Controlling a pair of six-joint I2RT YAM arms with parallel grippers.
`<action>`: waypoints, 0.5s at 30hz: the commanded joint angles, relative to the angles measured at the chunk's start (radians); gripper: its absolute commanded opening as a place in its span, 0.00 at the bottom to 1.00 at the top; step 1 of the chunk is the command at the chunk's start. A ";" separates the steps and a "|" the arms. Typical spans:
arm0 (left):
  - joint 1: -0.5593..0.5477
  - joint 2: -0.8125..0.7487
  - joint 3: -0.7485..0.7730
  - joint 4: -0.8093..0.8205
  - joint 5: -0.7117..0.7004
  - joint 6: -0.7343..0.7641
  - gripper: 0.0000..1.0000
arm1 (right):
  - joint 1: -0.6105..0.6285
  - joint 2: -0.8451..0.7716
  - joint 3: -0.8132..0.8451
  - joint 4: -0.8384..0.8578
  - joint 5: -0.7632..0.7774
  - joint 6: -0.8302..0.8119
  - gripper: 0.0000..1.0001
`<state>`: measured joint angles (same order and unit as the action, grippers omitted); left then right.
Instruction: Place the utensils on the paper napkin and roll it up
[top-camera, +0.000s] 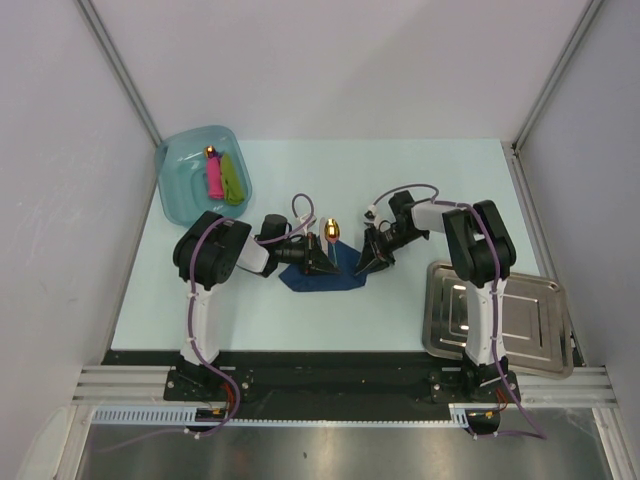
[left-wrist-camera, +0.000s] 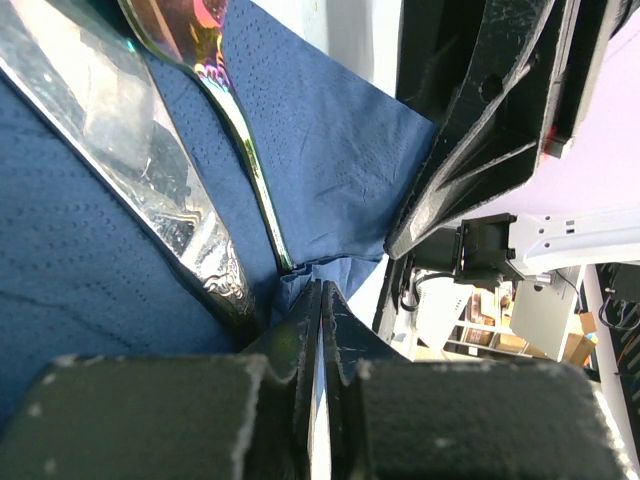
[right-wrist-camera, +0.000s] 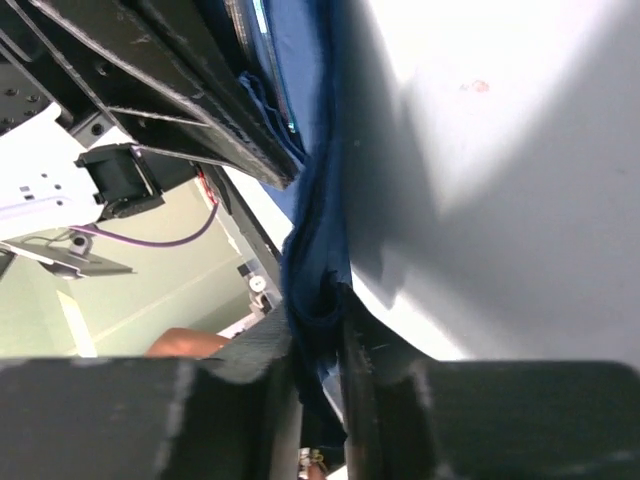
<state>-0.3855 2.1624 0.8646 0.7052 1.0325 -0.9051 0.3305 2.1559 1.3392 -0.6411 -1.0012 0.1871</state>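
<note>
Top external shows the thin navy-blue paper napkin (top-camera: 325, 281) mid-frame on the pale bench (top-camera: 430, 180), with shiny gold-tipped utensils (top-camera: 331, 234) lying across it, long axis running up-frame. Left fingers (left-wrist-camera: 314, 312) are shut at its middle; right fingers (top-camera: 372, 262) pinch its bunched right edge. Each side looks equally near.

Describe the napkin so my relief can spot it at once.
Look at the middle of the pale table, between the left gripper and right gripper. The napkin is the dark navy sheet there; the tub is teal, the tray steel.
</note>
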 joint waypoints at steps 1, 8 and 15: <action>0.023 0.022 -0.003 -0.027 -0.051 0.080 0.05 | 0.016 -0.062 0.032 0.050 -0.036 0.043 0.17; 0.025 0.020 -0.001 -0.021 -0.049 0.077 0.05 | 0.074 -0.018 0.101 0.046 -0.022 0.051 0.02; 0.033 0.010 -0.001 -0.004 -0.051 0.054 0.05 | 0.128 0.012 0.132 0.029 0.013 0.034 0.01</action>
<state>-0.3836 2.1624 0.8646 0.7063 1.0332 -0.9066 0.4358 2.1509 1.4361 -0.6109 -1.0008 0.2287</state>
